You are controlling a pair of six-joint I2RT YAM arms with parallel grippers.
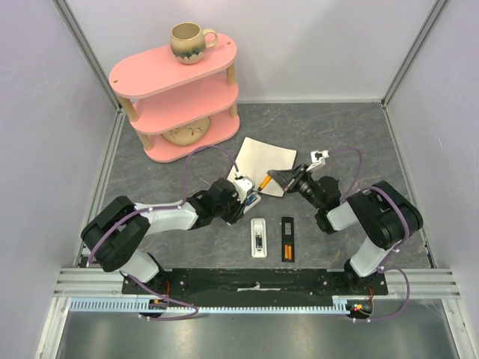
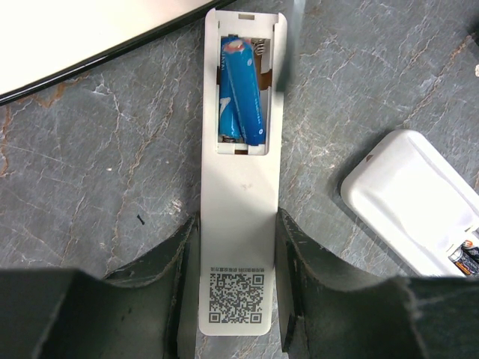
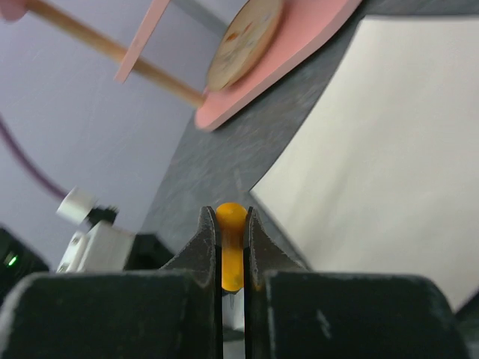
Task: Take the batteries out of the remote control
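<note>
My left gripper (image 2: 238,221) is shut on the lower end of a white remote (image 2: 238,179) that lies back-up on the grey table. Its battery bay is open and holds two blue batteries (image 2: 241,90), one lying askew. In the top view the left gripper (image 1: 245,196) is at the table's middle. My right gripper (image 3: 230,217) is shut on the orange handle of a screwdriver (image 3: 230,250). In the top view the right gripper (image 1: 279,178) is just right of the held remote, and the orange handle (image 1: 264,181) points toward it.
A second white remote (image 1: 258,238) and a black remote (image 1: 287,239) holding orange batteries (image 1: 287,250) lie nearer the arm bases. A white sheet (image 1: 262,159) lies behind the grippers. A pink shelf (image 1: 176,90) with a mug (image 1: 188,41) stands at the back left.
</note>
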